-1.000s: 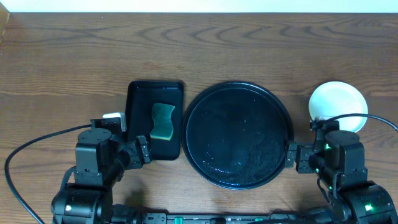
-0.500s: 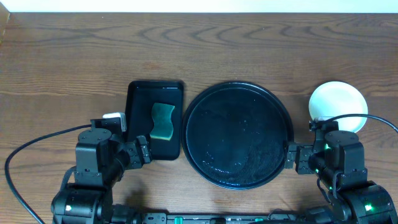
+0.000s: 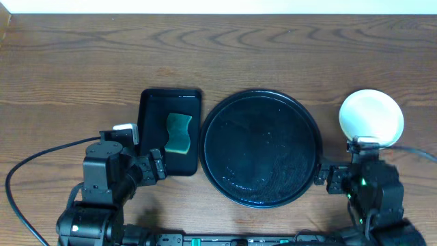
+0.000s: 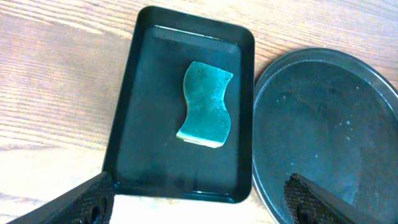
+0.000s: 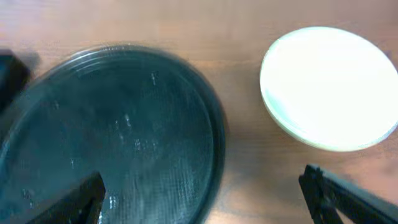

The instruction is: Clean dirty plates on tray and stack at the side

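The plates (image 3: 371,117), lying to the right of the tray (image 3: 261,147), were seen only as one pale disc; their number could not be told. The left gripper (image 4: 198,202) and right gripper (image 5: 205,196) were held well above the table, flanking the tray, jaws spread wide and empty.

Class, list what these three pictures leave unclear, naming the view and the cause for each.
- Plates: how many are stacked cannot be told. The overhead and right wrist views show only the top one.
- Their colour and any smears: washed out by glare, and blurred in the right wrist view.
- Round tray: its right part is cut off by the edge in the left wrist view.
- Sponge: its underside is hidden against the small tray.
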